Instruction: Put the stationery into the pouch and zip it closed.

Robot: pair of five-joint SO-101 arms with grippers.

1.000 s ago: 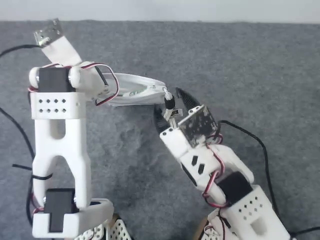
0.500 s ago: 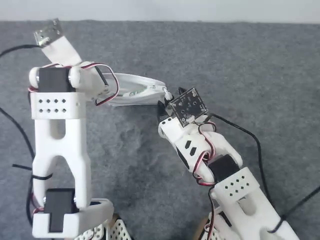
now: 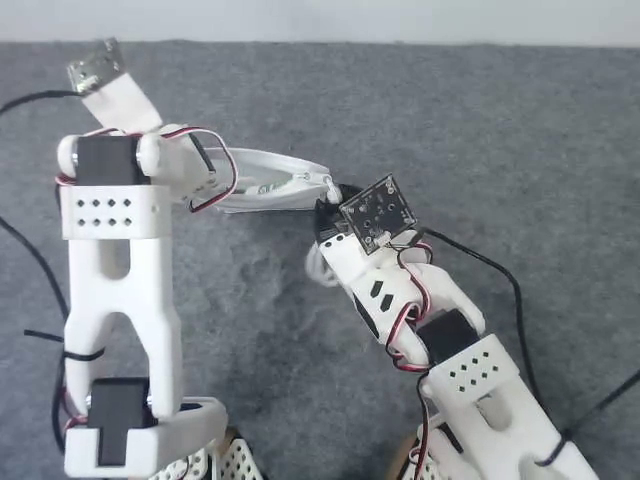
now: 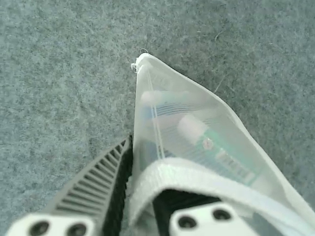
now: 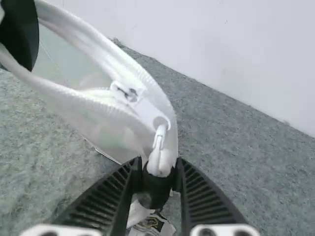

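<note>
1. Not yet shut, the right claw (image 5: 157, 172) is closing on the zip pull (image 5: 158, 145) between its two ribbed fingers. The fingers are still a little way apart.
2. That pull is hanging from the slider at one end of the pouch (image 5: 98, 113). From the slider the two white zip tapes are spreading apart, so the mouth is gaping open along the rest of its length.
3. At the far end of that mouth, the left claw (image 4: 140, 167) is clamping the rim. One ribbed finger is pressing on the outside of the clear wall and the other is sitting inside, under the white zip band. The fingers are closed down to the thickness of the wall.
4. Through the clear side I am seeing the stationery (image 4: 197, 137) inside the pouch: a white tube (image 4: 211, 145) with a green label, and a pale blue piece just beside it.
5. From the high view I am watching the pouch stretching between the two claws, with the left arm (image 3: 115, 260) covering one end and the right arm (image 3: 430, 320) meeting the other.
6. Under everything, the grey mat (image 3: 500, 130) is lying flat. I cannot tell whether the pouch is touching it or hanging just above.
7. Behind the mat, a white wall (image 5: 221, 49) is closing off the scene.
</note>
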